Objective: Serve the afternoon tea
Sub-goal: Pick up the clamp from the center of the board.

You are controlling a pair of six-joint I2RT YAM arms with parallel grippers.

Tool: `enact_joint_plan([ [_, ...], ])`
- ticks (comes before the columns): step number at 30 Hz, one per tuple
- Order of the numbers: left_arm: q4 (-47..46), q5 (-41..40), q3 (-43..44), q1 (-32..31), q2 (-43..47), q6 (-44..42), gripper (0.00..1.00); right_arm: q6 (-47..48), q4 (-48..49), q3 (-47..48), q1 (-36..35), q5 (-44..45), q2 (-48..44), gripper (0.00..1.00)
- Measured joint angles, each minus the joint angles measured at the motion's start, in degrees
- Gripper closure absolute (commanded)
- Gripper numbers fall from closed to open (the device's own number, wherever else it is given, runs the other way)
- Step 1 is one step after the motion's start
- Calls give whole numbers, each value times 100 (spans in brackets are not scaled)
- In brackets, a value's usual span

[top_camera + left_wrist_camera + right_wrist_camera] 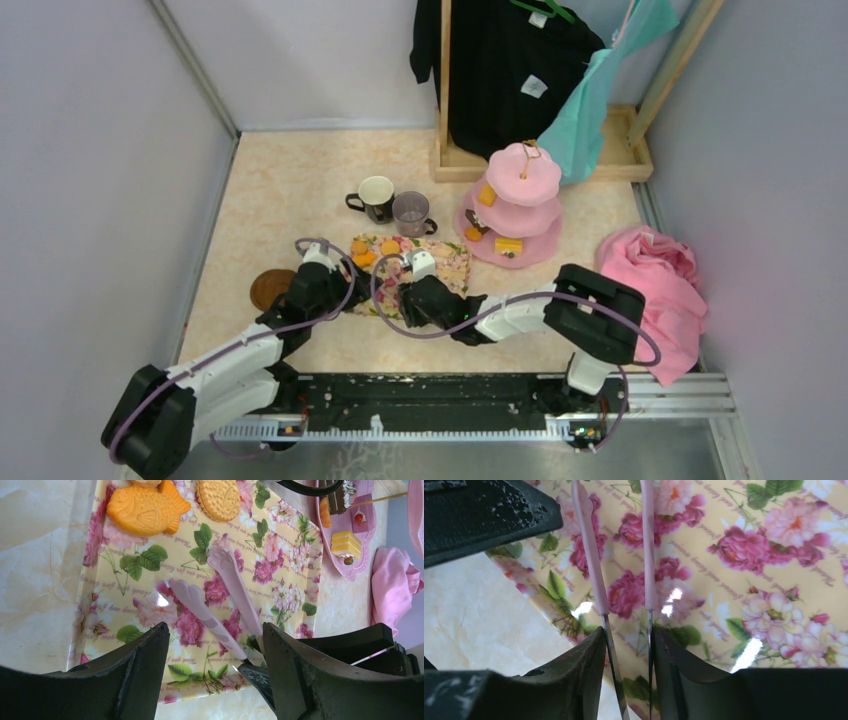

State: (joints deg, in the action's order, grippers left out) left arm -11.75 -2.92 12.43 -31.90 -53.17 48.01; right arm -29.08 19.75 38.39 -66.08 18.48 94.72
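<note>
Right pincer [626,640] grips the tongs [591,565], left pincer [215,632] wide and empty; an uneven squeeze might twist the tongs free.

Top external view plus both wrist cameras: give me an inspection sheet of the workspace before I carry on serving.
Surface: beige marbled table, no damage seen.
Job's things: pink stand carries snacks; fish-shaped snack and round biscuit lie on the flowered tray; black mug and smoky mug stand side by side behind it; one coaster left of it, second not seen.
Clutter: pink cloth at the right.
Grippers: left gripper open at the tray's edge, holding nothing; right gripper fingers closed on tongs, tips apart over the tray.
Cables: purple cables loop beside both wrists.
Surroundings: clothes rack with black shirt and teal garment; grey walls.
</note>
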Motion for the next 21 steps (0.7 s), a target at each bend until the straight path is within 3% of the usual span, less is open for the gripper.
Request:
enact_joint_plan([
  [3,-22,0,0,0,0,0,26,-4,48,173,0,-81,170,53],
  [8,-22,0,0,0,9,0,26,-7,15,391,0,-170,334,52],
  [10,-20,-2,0,0,44,0,26,-7,7,417,0,-181,358,55],
  [13,-15,-11,0,0,114,-2,25,2,-46,468,0,-177,385,75],
  [21,323,-348,9,0,575,-37,23,-7,-173,568,0,-219,439,78],
])
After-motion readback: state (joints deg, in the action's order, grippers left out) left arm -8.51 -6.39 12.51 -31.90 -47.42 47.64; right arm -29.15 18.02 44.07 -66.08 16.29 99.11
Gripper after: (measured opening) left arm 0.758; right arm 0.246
